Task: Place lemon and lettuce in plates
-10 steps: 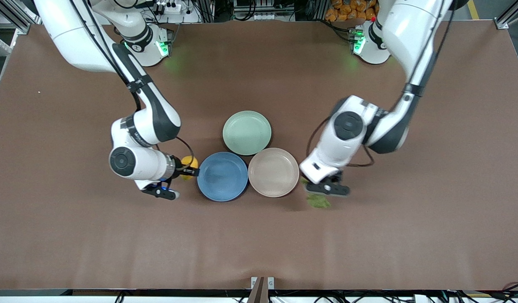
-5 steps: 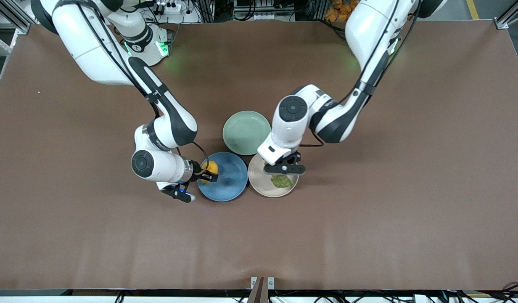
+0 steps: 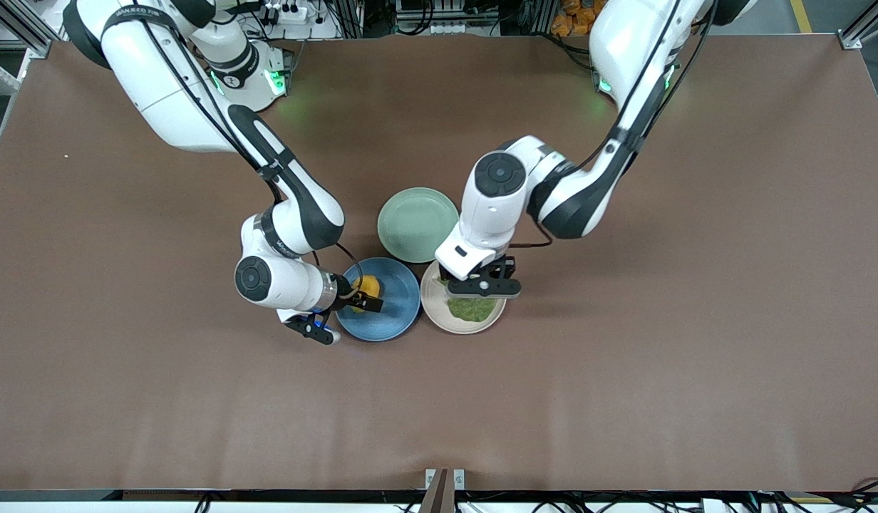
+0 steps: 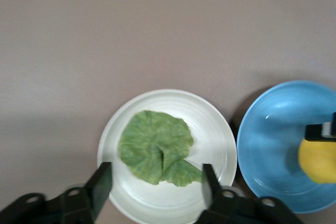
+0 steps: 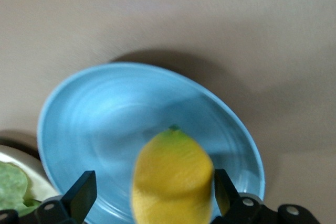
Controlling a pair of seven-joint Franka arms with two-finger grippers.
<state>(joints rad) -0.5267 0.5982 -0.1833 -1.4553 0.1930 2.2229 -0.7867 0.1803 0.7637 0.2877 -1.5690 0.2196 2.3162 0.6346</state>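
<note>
Here, my right hand hung over the blue plate, at the edge toward my right arm's end of the bench. Its fingers stood a little wider than the lemon between them, and I could not tell whether they gripped it or whether it touched the plate. My left hand hovered over the beige plate, just beside the blue plate, toward my left arm's end. Its fingers were spread apart and held nothing. The lettuce lay flat in the beige plate under them. A mint-green plate sat beside the blue plate, farther from the front camera.
</note>
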